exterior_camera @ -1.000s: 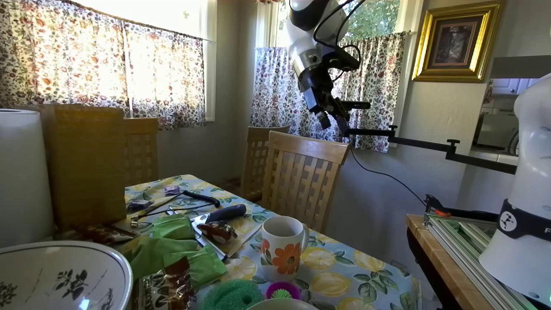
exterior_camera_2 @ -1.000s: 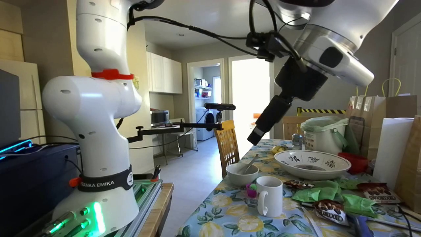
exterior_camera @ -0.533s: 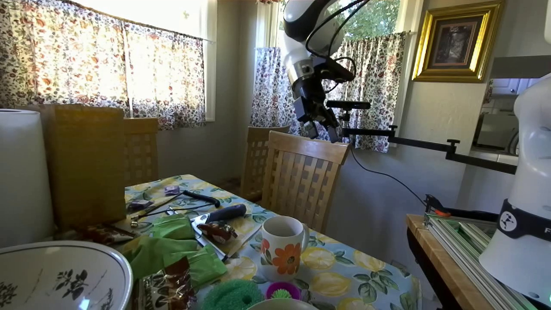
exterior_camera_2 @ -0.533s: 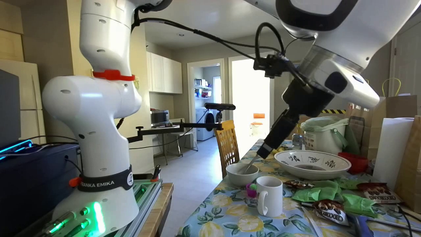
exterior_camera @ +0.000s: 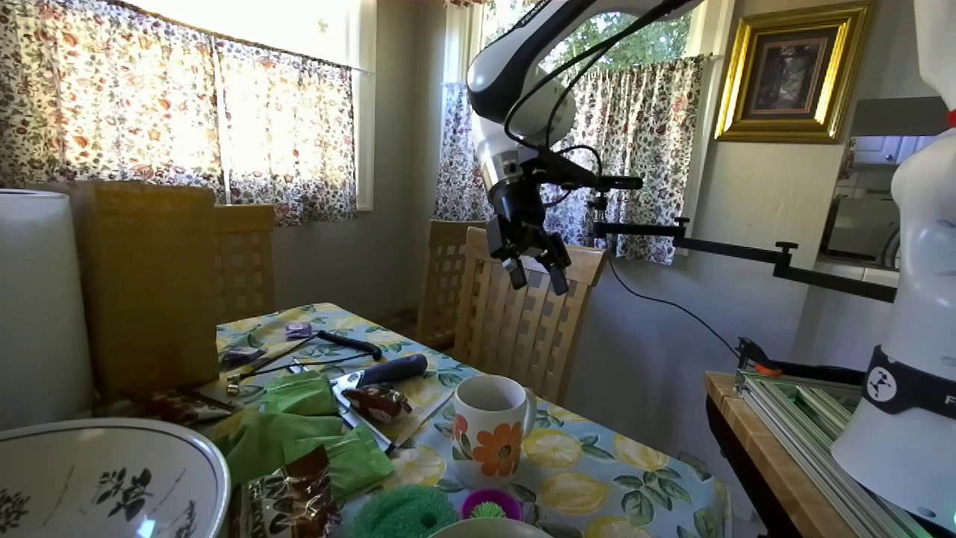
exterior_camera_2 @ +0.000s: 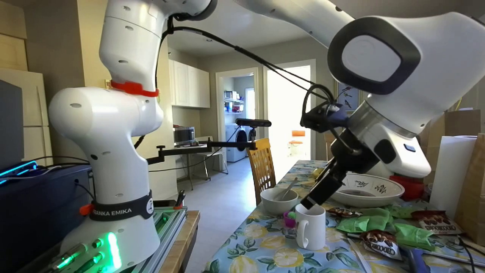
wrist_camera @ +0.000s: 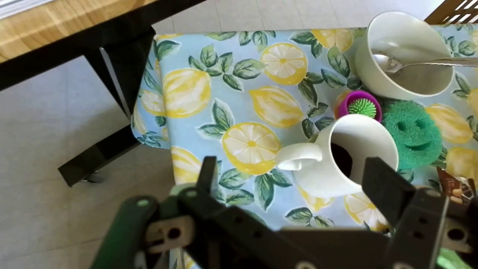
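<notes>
My gripper (wrist_camera: 291,172) is open, with nothing held between its fingers. A white mug (wrist_camera: 317,185) with a dark patch inside appears between and beyond the fingertips in the wrist view. Its handle points toward the left finger. An orange flower decorates this mug (exterior_camera: 478,418) in an exterior view. There the gripper (exterior_camera: 538,282) hangs above and farther back, apart from it. Elsewhere the tilted gripper (exterior_camera_2: 308,201) overlaps the rim of the mug (exterior_camera_2: 314,231); contact cannot be told. Close by stand a purple cup (wrist_camera: 346,104) with green bristles and a green smiling sponge (wrist_camera: 414,140).
A white bowl (wrist_camera: 377,80) holds a spoon (wrist_camera: 414,64). The large patterned bowl (exterior_camera_2: 363,201), green wrappers (exterior_camera: 299,441) and a dark-handled tool (exterior_camera: 396,370) lie on the lemon tablecloth (wrist_camera: 239,97). A wooden chair (exterior_camera: 534,258) and a black camera bracket (exterior_camera: 732,249) stand near the arm.
The arm has swung down, bringing the open gripper lower and nearer the mug: leftward and down in an exterior view, down past the spoon bowl elsewhere. The table items have not moved.
</notes>
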`<move>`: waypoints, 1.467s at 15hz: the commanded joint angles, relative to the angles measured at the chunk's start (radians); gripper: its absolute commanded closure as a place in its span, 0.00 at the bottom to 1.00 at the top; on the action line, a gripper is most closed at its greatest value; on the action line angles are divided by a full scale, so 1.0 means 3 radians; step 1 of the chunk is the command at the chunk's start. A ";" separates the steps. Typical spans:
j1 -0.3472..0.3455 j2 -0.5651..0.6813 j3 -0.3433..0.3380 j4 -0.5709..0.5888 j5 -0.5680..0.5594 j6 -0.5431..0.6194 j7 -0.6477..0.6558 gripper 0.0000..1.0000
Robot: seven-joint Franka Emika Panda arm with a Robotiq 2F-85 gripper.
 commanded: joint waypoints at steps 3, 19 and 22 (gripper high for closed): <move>-0.0011 0.0160 0.0083 -0.0049 0.0151 0.0261 -0.0179 0.00; -0.0045 0.0408 0.0148 0.0025 0.0093 0.0460 -0.0343 0.00; -0.0053 0.0521 0.0152 0.0038 0.0101 0.0447 -0.0312 0.00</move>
